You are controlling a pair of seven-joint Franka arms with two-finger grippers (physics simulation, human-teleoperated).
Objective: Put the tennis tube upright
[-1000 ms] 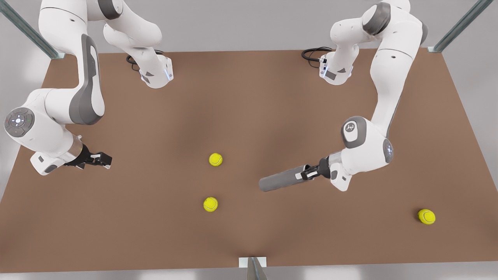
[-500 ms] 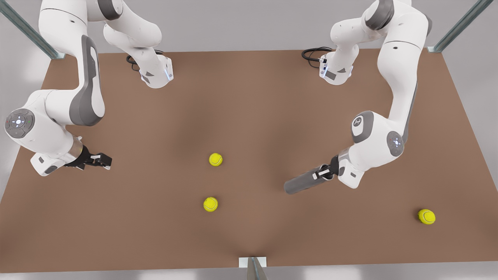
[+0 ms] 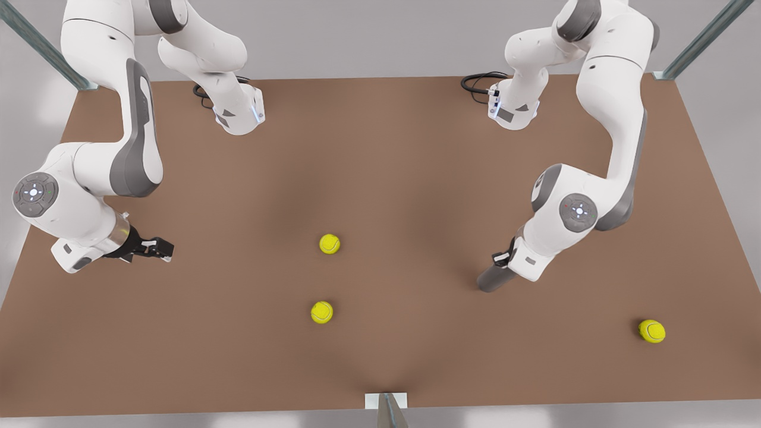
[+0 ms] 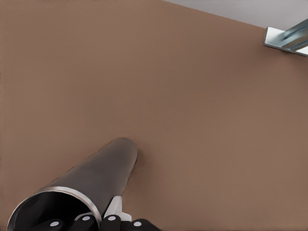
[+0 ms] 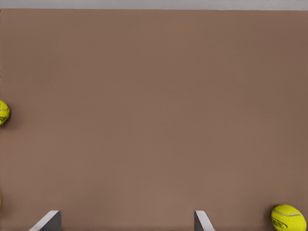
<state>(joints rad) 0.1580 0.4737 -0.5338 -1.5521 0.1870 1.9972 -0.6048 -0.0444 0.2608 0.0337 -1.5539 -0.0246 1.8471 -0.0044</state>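
Note:
The tennis tube is a dark grey cylinder, steeply tilted and close to upright, with its lower end at the table on the front view's right. My left gripper is shut on its upper end, mostly hidden under the white wrist. In the left wrist view the tennis tube runs away from the camera, silvery rim nearest, and the left gripper clamps that rim. My right gripper waits low over the table at the front view's left, open, with its fingertips wide apart and nothing between them.
Yellow tennis balls lie on the brown table: one mid-table, one nearer the front edge, one at the front right. Three balls show in the right wrist view. Both arm bases stand at the far edge.
The left arm has swung the tube from nearly level to steeply tilted, while moving toward the front view's right. The right arm shifted only slightly.

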